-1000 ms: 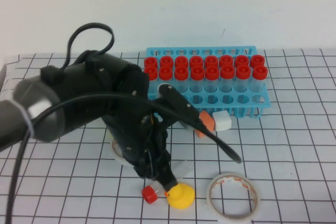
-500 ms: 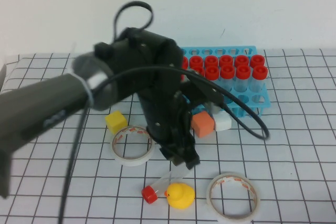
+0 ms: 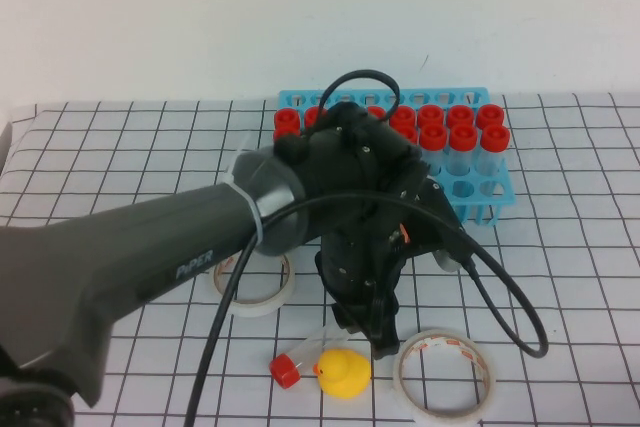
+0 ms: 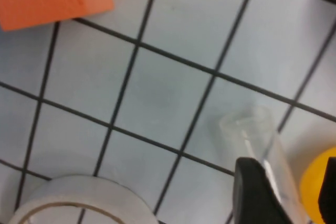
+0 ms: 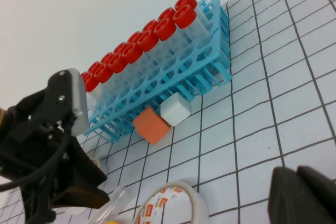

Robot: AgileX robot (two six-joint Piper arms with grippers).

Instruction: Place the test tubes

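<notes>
A clear test tube [image 3: 312, 351] with a red cap [image 3: 285, 372] lies flat on the grid mat beside a yellow duck [image 3: 344, 373]. My left gripper [image 3: 378, 339] hangs just above the tube's bare end. In the left wrist view its jaws [image 4: 289, 165] are open, one black finger [image 4: 257, 192] against the tube [image 4: 251, 127], the duck [image 4: 314, 184] between the fingers. The blue rack [image 3: 478, 183] at the back holds several red-capped tubes [image 3: 462, 137]. My right gripper [image 5: 303, 192] is shut, low over the mat, outside the high view.
One tape roll [image 3: 445, 375] lies right of the duck, another [image 3: 252, 285] left of my arm. An orange block [image 5: 151, 124] and a white block [image 5: 175, 109] sit in front of the rack [image 5: 215, 72]. My left arm covers the mat's middle.
My left arm has swung right across the mat and its gripper has come down by the tube's bare end. Its jaws have widened. The tube and duck have stayed put.
</notes>
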